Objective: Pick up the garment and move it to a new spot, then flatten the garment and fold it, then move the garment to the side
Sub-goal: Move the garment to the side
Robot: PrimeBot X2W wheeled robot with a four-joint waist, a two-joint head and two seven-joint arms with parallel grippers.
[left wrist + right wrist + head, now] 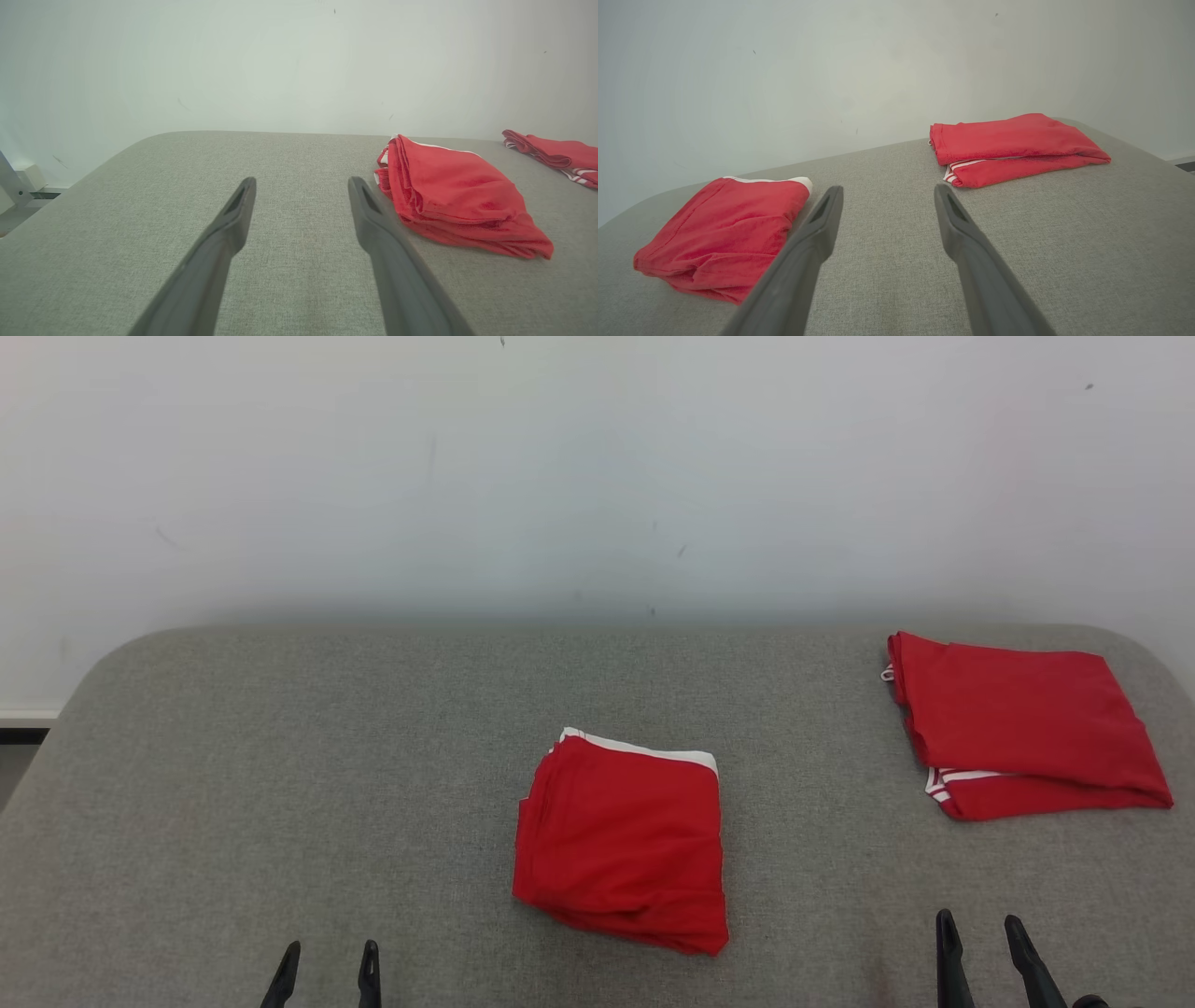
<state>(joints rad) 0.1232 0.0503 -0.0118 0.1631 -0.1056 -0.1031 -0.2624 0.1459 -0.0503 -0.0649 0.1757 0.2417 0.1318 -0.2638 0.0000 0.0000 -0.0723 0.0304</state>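
Observation:
A folded red garment [624, 845] with a white band along its far edge lies at the middle of the grey table [280, 784]. It also appears as the red garment [458, 200] right of my left fingers, and as the red garment [724, 233] left of my right fingers. My left gripper [329, 963] stands open at the lower left, apart from the cloth, with nothing between its fingers. At the lower right my right gripper [980, 933] is open and empty too. The open left gripper [301, 184] and open right gripper [886, 192] hover over bare table.
A second folded red garment [1022, 723] with white stripes lies at the table's far right, near the rounded corner; the same second garment [1013, 147] sits ahead and right of my right fingers. A white wall [560, 476] backs the table.

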